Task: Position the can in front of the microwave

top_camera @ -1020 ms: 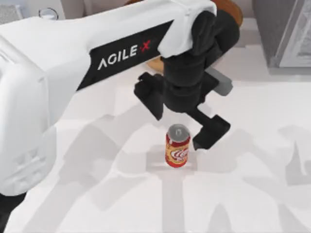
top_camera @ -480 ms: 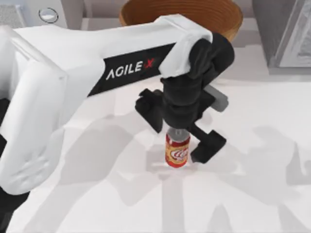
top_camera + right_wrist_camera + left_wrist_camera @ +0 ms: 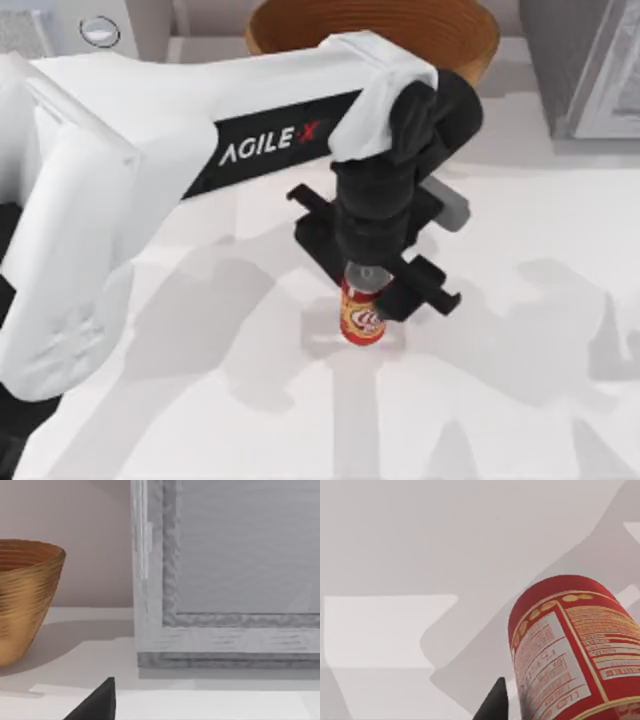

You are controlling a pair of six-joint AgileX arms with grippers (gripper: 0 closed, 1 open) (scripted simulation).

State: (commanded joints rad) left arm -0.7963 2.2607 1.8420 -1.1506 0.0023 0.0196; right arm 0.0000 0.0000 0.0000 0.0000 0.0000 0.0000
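— What do you see at the left gripper (image 3: pixel 372 292)?

— You see it straight above the can (image 3: pixel 363 318), near the middle of the table (image 3: pixel 520 400). Its two black fingers (image 3: pixel 425 288) stand on both sides of the can's upper part, one at each side, very close to it. They are narrowed around the can, but from the top view you cannot tell if the pads really press on the metal. In the left wrist view the can (image 3: pixel 575 650) is big and close, with one dark fingertip (image 3: pixel 492 705) just beside its printed label.

— And the can, how does it stand?

— Upright on the table, with its silver top under the wrist of the gripper. The microwave (image 3: pixel 90 22) is at the far left corner, well apart from the can — you see a bit of its light body and one round dial.

— How many things do you count?

— One can, one microwave, one brown ribbed basket (image 3: pixel 375 25) at the far edge behind the left arm, and one darker grey appliance (image 3: pixel 585 70) at the far right corner.

— The right arm?

— The right wrist view looks at the basket (image 3: pixel 25 595) and the pale-framed door of the grey appliance (image 3: pixel 225 580), with one dark fingertip of the right gripper (image 3: pixel 97 702) at the edge. If that gripper is open or closed, you cannot tell.
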